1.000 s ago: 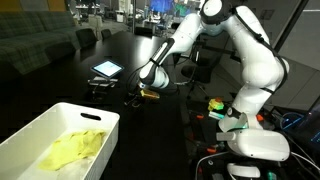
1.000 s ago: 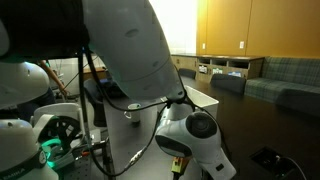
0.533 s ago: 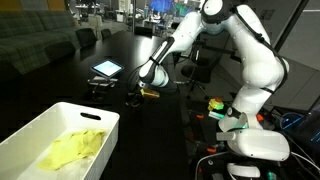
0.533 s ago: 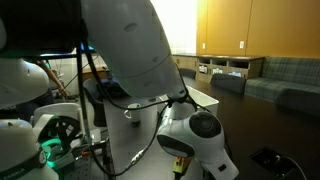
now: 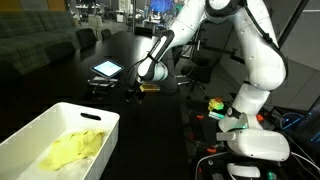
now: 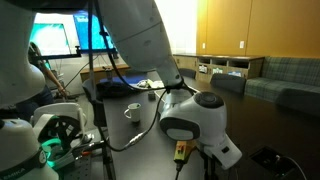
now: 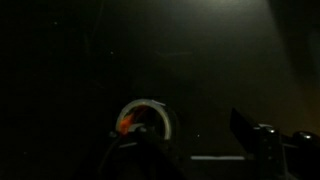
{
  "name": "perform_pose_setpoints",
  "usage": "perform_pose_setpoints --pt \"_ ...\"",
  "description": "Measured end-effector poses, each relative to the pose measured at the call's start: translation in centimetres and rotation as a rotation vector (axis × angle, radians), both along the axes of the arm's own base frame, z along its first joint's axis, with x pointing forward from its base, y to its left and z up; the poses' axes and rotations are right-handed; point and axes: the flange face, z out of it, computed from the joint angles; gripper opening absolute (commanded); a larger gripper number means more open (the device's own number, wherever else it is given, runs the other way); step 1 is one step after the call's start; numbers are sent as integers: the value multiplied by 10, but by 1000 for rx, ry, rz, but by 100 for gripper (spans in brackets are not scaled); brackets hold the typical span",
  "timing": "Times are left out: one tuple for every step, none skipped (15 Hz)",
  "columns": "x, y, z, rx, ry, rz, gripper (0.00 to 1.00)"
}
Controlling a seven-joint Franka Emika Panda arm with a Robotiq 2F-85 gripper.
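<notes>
The wrist view is very dark. A pale ring with something orange inside sits on the black table, seen from above. My gripper (image 7: pixel 200 155) hangs over it with its two dark fingers (image 7: pixel 255 140) wide apart and nothing between them. The ring lies at the left finger, partly hidden by it. In an exterior view the gripper (image 5: pixel 134 95) hovers low over the dark table. In an exterior view a white cup (image 6: pixel 132 112) stands on the table behind my wrist housing (image 6: pixel 195 125).
A lit tablet (image 5: pixel 106 69) lies on the table beyond the gripper. A white bin (image 5: pixel 40 125) holding a yellow cloth (image 5: pixel 75 150) stands at the near end. Cables and the robot base (image 5: pixel 255 145) crowd one side. Chairs and a sofa stand further back.
The arm's upper links have swung up and away, uncovering a monitor in an exterior view. The gripper has shifted slightly over the table.
</notes>
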Motion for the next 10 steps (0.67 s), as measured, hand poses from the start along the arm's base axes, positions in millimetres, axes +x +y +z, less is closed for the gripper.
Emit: perform_pose_setpoints --pt "3 4 8 -24 22 12 76" --pt "6 9 16 -45 44 25 75" --pt "9 15 24 -63 66 38 74" --pt "12 22 30 -77 88 54 63" --pt "15 28 35 -88 109 71 49" --pt "19 34 38 -95 126 87 49" --pt "22 39 39 -100 136 101 42" --pt "24 42 40 -103 141 110 34" --pt "26 44 41 -107 141 116 24" --pt "27 46 42 -110 140 119 18"
